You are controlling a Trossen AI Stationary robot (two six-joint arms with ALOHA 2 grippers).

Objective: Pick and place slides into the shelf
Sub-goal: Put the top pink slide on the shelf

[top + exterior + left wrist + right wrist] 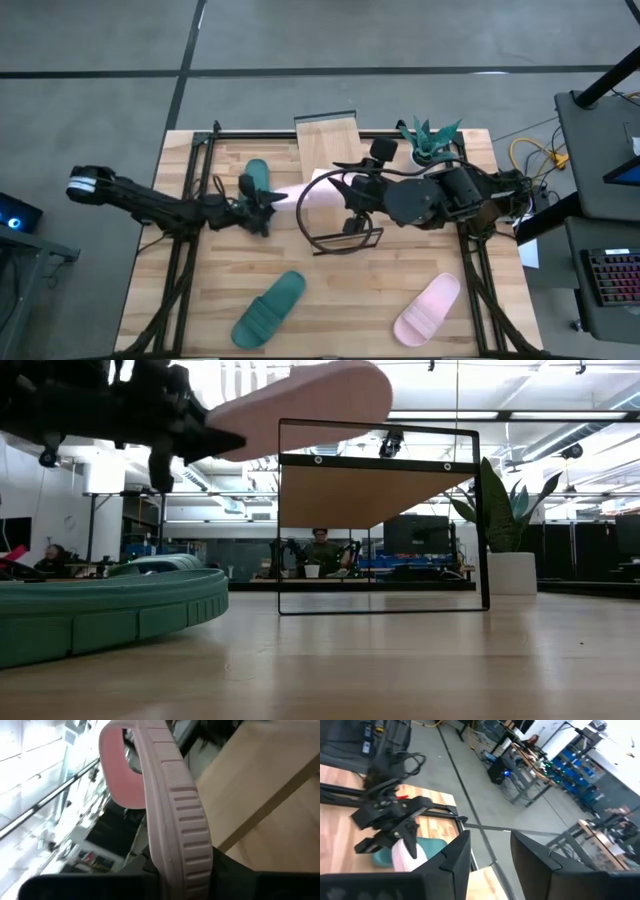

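My left gripper [268, 205] is shut on a pale pink slide [315, 190] and carries it in the air at mid-table, beside the shelf [328, 140], a light-wood plank on a black wire frame [380, 490]. A teal slide [258, 178] lies flat on the table just behind that gripper. Another teal slide [268, 308] and a second pink slide [428, 308] lie near the front edge. My right gripper [490, 870] hangs open high over the shelf area [352, 205], with nothing between its fingers. My left gripper pinches the pink slide's sole at the end away from the strap [185, 862] between its two fingers. The fingers come level from the table's left. The slide is lifted clear [310, 400], held roughly level, and sticks out toward the shelf with its strap [120, 775] at the far end.
A green plant [430, 135] stands at the back right corner. Black frame bars [185, 250] run along the table's left and right sides. A bare stretch of table [350, 300] lies between the two slides at the front. People sit in the room beyond [322, 550].
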